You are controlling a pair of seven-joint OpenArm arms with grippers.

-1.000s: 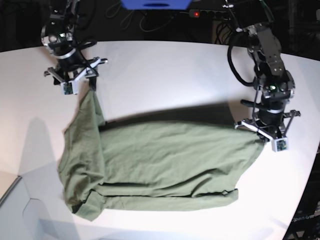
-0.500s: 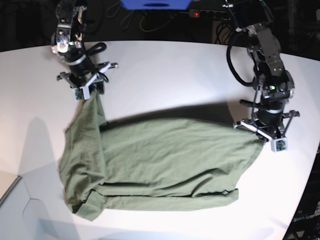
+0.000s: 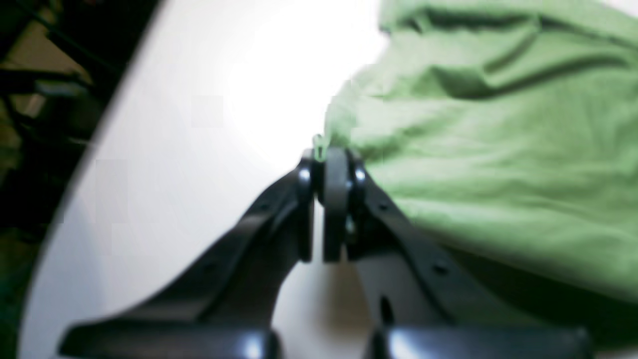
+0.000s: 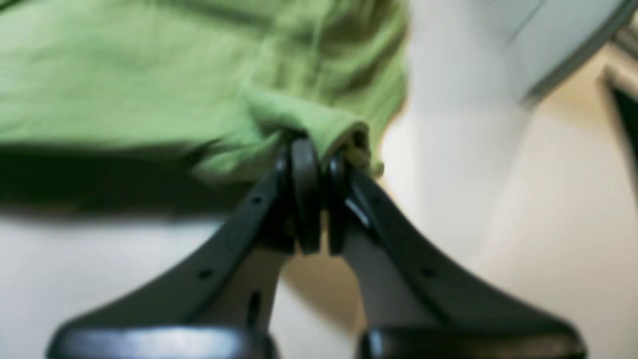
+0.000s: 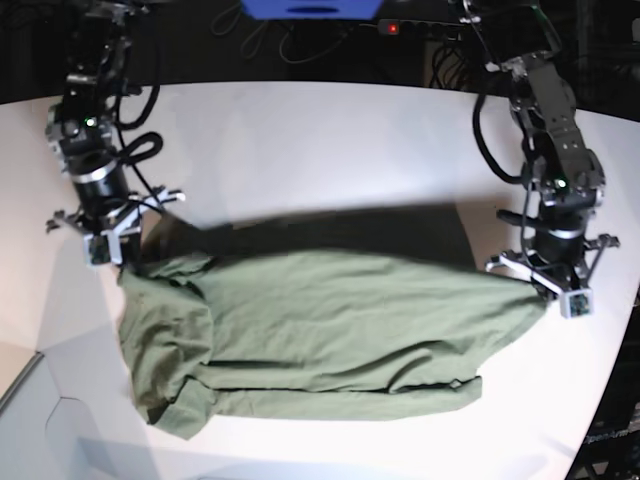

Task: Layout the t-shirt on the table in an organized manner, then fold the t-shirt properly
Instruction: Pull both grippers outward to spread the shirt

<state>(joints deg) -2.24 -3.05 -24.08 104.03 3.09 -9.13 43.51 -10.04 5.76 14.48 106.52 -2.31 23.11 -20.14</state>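
Both wrist views are blurring; the left fingers (image 3: 331, 164) and right fingers (image 4: 319, 159) are each pinching the shirt (image 5: 320, 330), hiding the caught edge.

t-shirt (image 5: 330, 320): soft matt cloth | table (image 5: 330, 150): smooth white | fingers (image 3: 336, 179): glossy black plastic

Nothing can be read in any of these views. The shirt (image 5: 330, 330) shows plain green cloth with no print, brand or legible tag, both where it bunches against the closed fingers (image 4: 305, 189) of the right gripper (image 4: 316, 194) and where its edge meets the closed fingers (image 3: 335, 199) of the left gripper (image 3: 324, 204). The black finger arms carry only screw holes, no lettering. The white table (image 5: 330, 150) bears no marks, and the wrist views are too blurred for any small writing to be made out.
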